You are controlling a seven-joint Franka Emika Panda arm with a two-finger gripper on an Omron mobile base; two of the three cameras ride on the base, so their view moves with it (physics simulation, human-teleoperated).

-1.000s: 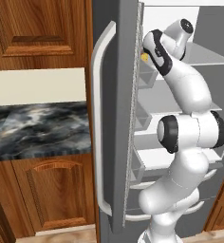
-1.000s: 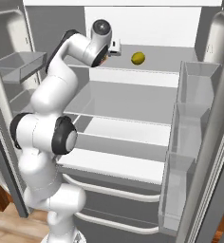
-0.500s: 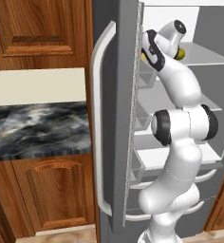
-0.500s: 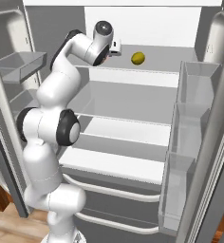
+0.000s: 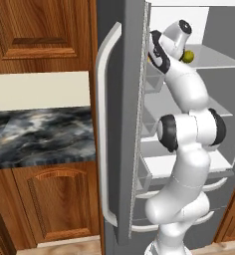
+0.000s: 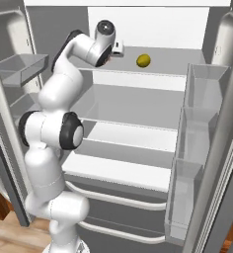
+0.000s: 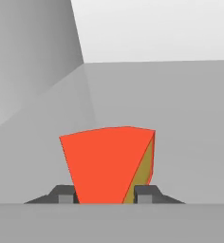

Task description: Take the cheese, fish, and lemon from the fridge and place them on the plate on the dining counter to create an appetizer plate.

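Fridge (image 6: 153,123) open, arm reaching onto the top shelf (image 6: 163,66). Lemon (image 6: 143,60) sits mid-shelf, apart from the hand. Cheese (image 7: 109,163) at the shelf's left end, wedged between the 2 fingertips of the gripper (image 7: 104,193), jaws narrowed against its sides. Best: confirm firm pinch, lift straight, back out level, avoid the door bins. Versus 1 second ago: arm pushed deeper, jaws closed in from wide.

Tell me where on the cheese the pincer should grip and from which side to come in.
Grip the cheese across its two flat side faces, low on the wedge, coming straight in from the open front of the fridge. In the hand view the fingertips already flank those faces, with the wedge's broad orange face towards the camera, so the pincer probably needs no reorienting.
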